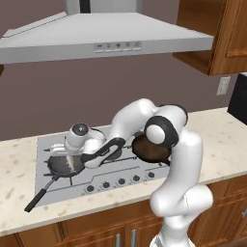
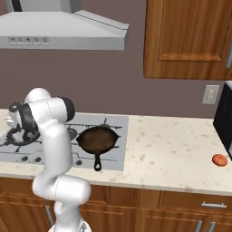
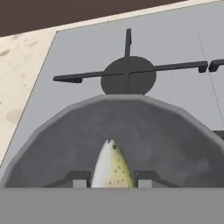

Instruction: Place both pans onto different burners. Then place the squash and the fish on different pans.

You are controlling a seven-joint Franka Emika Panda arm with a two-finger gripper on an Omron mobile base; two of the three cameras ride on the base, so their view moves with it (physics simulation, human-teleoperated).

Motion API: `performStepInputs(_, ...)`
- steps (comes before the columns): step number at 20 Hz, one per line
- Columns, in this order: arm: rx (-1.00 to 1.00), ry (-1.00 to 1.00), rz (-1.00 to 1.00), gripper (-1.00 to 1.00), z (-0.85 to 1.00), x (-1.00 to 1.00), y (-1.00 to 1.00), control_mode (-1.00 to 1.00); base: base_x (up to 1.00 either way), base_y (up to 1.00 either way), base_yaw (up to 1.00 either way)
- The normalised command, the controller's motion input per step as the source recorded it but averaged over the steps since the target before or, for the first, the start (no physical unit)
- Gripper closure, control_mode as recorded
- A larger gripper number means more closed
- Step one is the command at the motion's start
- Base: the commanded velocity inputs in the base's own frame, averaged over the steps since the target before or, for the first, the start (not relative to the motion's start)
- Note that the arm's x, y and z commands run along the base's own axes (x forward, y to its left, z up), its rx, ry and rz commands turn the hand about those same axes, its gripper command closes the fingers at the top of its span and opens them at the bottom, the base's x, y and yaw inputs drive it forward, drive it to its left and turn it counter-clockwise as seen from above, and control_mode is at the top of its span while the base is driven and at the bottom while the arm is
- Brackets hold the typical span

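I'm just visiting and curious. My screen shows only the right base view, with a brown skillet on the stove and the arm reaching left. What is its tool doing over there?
Observer: In the hand view, the tool has the fish between its fingertips.
Operator: What's underneath it?
Observer: The dark grey pan. The left base view shows it at the front left of the cooktop, its long handle pointing out over the counter.
Operator: Anything in that pan?
Observer: No. In the hand view, the pan floor around the fish is bare.
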Motion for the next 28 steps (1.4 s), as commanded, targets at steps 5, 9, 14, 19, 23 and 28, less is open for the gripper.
performStepInputs(5, -0.02, 0.02, 0.00, 1.00, -0.18, 0.22, 0.18, -1.00, 0.00, 0.00, 0.00)
performStepInputs(9, -0.01, 0.03, 0.00, -1.00, -0.13, 0.22, 0.05, -1.00, 0.00, 0.00, 0.00)
performStepInputs(14, 0.00, 0.02, 0.00, -1.00, -0.02, 0.25, 0.00, -1.00, 0.00, 0.00, 0.00)
performStepInputs(19, 0.00, 0.00, 0.00, -1.00, 0.00, 0.09, 0.00, -1.00, 0.00, 0.00, 0.00)
performStepInputs(23, 0.00, -0.01, 0.00, -1.00, 0.27, 0.01, 0.00, -1.00, 0.00, 0.00, 0.00)
performStepInputs(28, 0.02, -0.07, 0.02, -1.00, 0.51, -0.02, -0.05, -1.00, 0.00, 0.00, 0.00)
